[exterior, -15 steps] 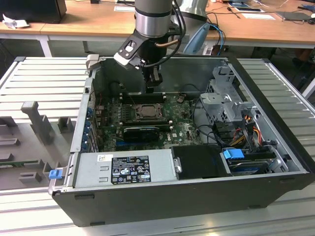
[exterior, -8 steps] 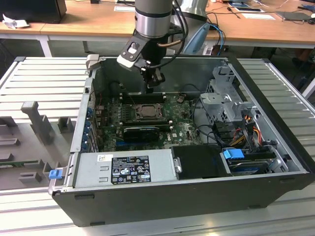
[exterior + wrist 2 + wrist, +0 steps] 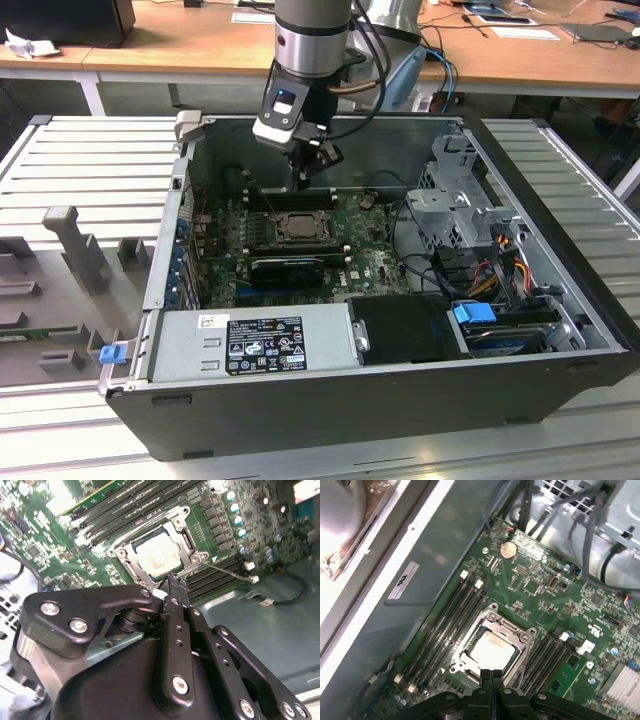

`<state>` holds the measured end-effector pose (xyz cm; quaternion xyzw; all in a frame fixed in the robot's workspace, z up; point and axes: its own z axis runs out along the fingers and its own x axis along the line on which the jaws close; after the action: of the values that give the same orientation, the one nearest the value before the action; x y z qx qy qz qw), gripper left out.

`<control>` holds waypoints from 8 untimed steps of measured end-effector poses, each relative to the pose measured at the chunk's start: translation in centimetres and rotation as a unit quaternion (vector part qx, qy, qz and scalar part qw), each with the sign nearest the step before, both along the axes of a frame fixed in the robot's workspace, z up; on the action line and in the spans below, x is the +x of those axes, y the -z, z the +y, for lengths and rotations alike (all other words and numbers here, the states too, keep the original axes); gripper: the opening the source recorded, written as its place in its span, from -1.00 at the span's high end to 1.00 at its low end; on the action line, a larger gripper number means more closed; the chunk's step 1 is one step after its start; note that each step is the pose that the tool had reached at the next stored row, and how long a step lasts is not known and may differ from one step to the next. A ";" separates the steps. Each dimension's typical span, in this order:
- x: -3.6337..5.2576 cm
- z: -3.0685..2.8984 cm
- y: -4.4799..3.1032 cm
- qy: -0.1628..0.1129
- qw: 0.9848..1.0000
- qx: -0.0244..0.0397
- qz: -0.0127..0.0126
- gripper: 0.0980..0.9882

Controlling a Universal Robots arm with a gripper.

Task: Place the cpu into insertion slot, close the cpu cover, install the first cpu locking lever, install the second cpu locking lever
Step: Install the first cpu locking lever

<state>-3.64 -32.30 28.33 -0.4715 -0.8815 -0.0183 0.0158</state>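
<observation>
The cpu, a pale square chip, lies flat in the insertion slot on the green board. The silvery cpu cover lies down around it, and the chip shows through its window. A thin metal lever sticks out sideways from one corner of the socket. My gripper hangs just above the socket's edge. Its black fingers are shut together with nothing between them.
Memory slots flank the socket on both sides. A long black card lies in front of it, with the grey labelled box beyond that. The drive cage and cables fill the exterior view's right. Case walls surround the board.
</observation>
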 end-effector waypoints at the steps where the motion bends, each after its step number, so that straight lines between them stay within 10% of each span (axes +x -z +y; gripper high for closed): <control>1: 0.00 0.00 0.01 -0.012 1.000 0.000 0.000 0.98; 8: 0.00 0.00 0.03 -0.087 0.996 0.000 0.000 0.98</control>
<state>-3.64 -32.30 28.30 -0.3927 -0.9194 -0.0168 0.0173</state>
